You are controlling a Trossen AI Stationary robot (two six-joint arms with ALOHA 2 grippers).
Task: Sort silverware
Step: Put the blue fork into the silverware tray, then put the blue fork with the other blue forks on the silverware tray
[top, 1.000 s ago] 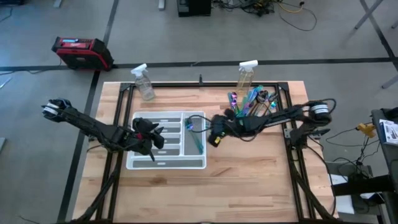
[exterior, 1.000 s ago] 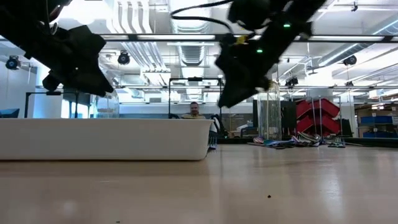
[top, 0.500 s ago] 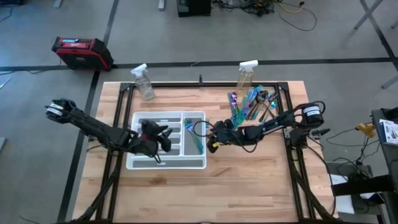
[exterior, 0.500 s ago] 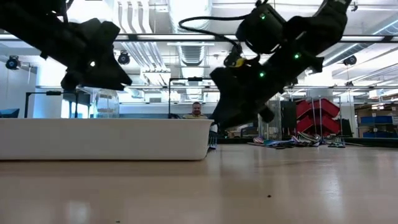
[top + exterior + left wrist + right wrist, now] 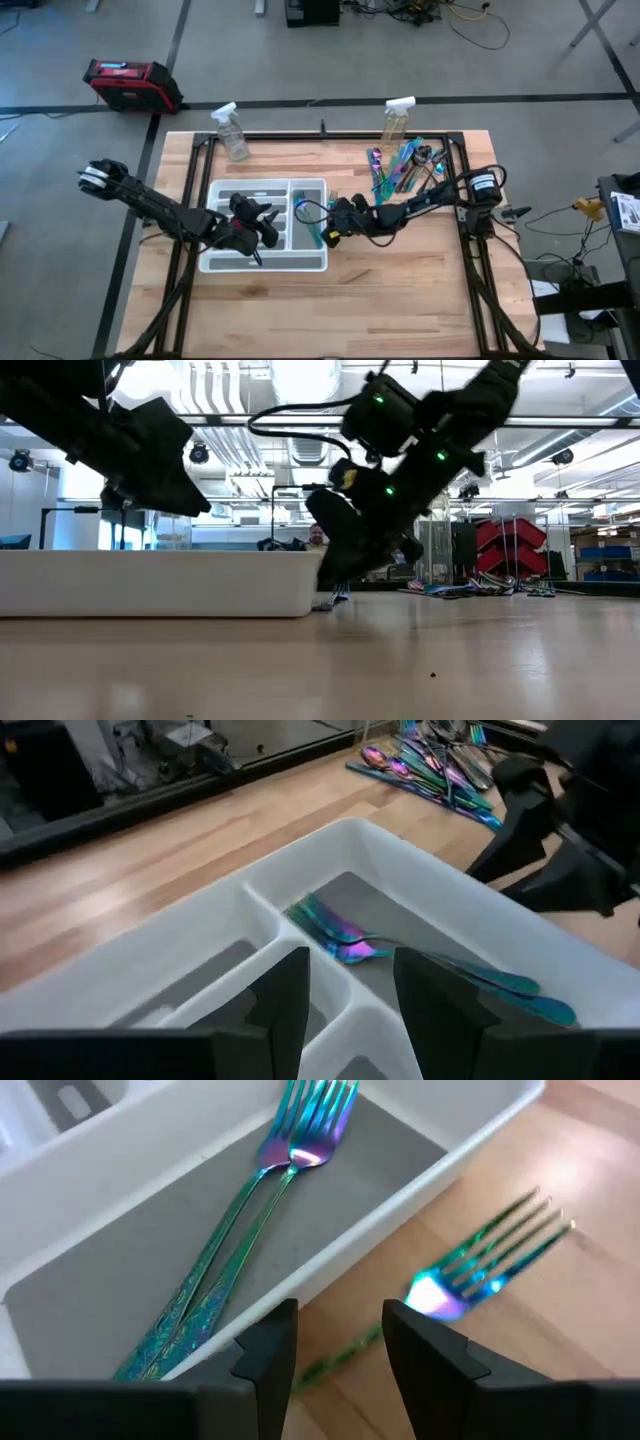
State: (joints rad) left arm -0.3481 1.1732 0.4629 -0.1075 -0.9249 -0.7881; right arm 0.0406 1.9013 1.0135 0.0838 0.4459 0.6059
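A white divider tray (image 5: 260, 266) sits on the wooden table. Two iridescent teal-purple forks (image 5: 270, 1200) lie in its right compartment (image 5: 400, 950). My left gripper (image 5: 265, 225) hovers open over the tray's middle dividers (image 5: 350, 1010). My right gripper (image 5: 330, 225) is open and low at the tray's right wall (image 5: 420, 1180). One more iridescent fork (image 5: 485, 1265) shows blurred over the wood just outside that wall, its handle running between the right fingers, which stand apart from it. The remaining silverware (image 5: 405, 165) lies in a pile near the far right.
Two clear spray bottles (image 5: 232, 133) (image 5: 395, 120) stand at the table's far edge, the right one just beyond the pile. A black frame runs around the tabletop. Bare wood stretches along the near side and near right. A person shows in the room beyond (image 5: 318, 538).
My right gripper has travelled from mid-table toward the left and down to the tray's right wall. My left gripper has moved right, over the tray's middle. In the low view the tray's right end stands a little farther left than before.
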